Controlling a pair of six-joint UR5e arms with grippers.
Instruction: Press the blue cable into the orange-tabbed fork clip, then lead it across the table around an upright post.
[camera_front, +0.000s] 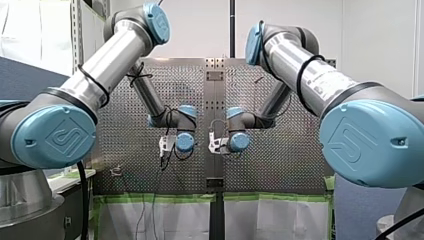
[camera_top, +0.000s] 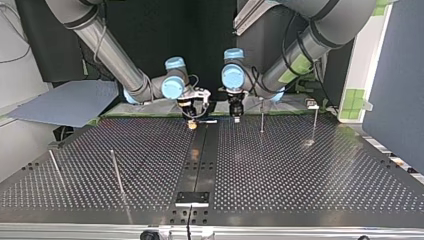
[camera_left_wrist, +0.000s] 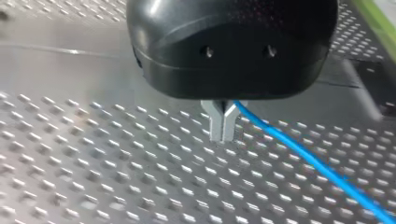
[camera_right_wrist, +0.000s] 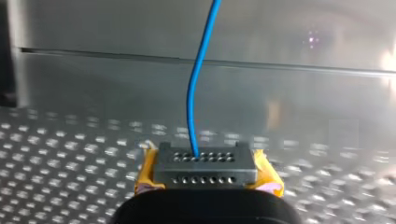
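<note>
table (camera_top: 300, 170): perforated; fork clip not identifiable with certainty in any view.
posts (camera_top: 261, 116): risk: trailing cable could snag the nearest one, or pass its wrong side, when led across.
right gripper (camera_right_wrist: 205, 162): yellow pads clamped on a grey block with rows of holes, at the blue cable's end.
left gripper (camera_left_wrist: 222, 133): thin metal fingers pinched onto the cable; risk: narrow grip, likely to slip if the arms pull apart.
blue cable: spans both grippers near the top view's far table edge; long axis side to side there, tail trailing away past the left fingers.
</note>
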